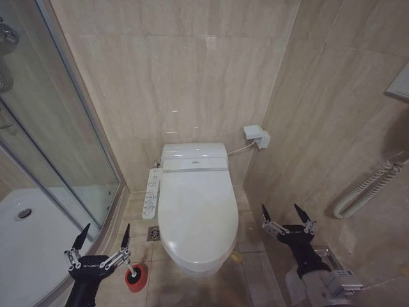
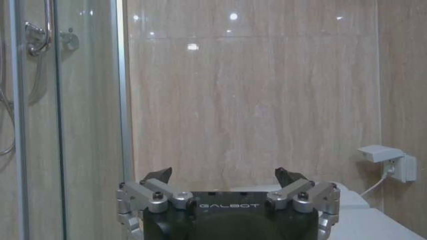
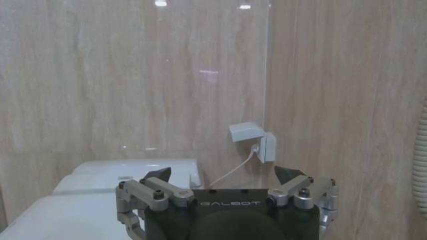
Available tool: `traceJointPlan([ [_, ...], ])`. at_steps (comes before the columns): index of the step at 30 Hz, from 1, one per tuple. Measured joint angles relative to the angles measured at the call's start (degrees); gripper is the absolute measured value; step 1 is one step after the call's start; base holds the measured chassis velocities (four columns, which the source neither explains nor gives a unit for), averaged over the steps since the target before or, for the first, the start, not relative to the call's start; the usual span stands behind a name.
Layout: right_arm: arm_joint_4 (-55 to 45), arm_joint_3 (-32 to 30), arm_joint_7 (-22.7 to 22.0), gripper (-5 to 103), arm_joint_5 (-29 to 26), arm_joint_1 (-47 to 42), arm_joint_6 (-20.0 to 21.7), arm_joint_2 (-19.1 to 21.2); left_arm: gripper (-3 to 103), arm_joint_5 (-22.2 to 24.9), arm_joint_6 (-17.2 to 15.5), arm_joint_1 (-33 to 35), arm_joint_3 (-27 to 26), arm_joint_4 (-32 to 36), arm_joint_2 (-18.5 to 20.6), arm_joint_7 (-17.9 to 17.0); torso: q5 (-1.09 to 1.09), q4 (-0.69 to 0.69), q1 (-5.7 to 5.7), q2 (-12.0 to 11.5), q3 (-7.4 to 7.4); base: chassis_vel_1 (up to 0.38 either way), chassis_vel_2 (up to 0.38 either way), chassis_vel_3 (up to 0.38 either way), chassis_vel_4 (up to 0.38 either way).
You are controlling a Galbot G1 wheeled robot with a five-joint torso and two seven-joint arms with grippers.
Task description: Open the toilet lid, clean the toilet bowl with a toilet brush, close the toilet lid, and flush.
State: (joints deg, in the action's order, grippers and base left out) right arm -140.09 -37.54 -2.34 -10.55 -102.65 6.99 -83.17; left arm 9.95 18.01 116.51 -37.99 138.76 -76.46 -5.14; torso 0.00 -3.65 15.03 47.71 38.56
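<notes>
Both claws — left claw (image 1: 102, 238) by the red holder (image 1: 135, 279), right claw (image 1: 287, 217) beside the toilet — hang spread and empty, toilet lid (image 1: 197, 214) down: opening it hasn't begun and needs a reach to its front edge.

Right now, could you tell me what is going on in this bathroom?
Nothing is being handled yet. The toilet lid is down, covering the bowl. The left gripper hangs open to the left of the toilet, near the red holder on the floor with the toilet brush in it. The right gripper is open and empty on the toilet's right, by the tiled wall.
</notes>
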Motion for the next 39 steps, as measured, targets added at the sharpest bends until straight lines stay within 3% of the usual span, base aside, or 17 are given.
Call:
traceJointPlan([
  [39, 0.00, 0.00, 0.00, 100, 0.00, 0.00, 0.00, 0.00, 100, 0.00, 0.00, 0.00, 0.00, 0.00, 0.00, 0.00, 0.00, 0.00, 0.00, 0.00, 0.00, 0.000, 0.000, 0.000, 0.000],
])
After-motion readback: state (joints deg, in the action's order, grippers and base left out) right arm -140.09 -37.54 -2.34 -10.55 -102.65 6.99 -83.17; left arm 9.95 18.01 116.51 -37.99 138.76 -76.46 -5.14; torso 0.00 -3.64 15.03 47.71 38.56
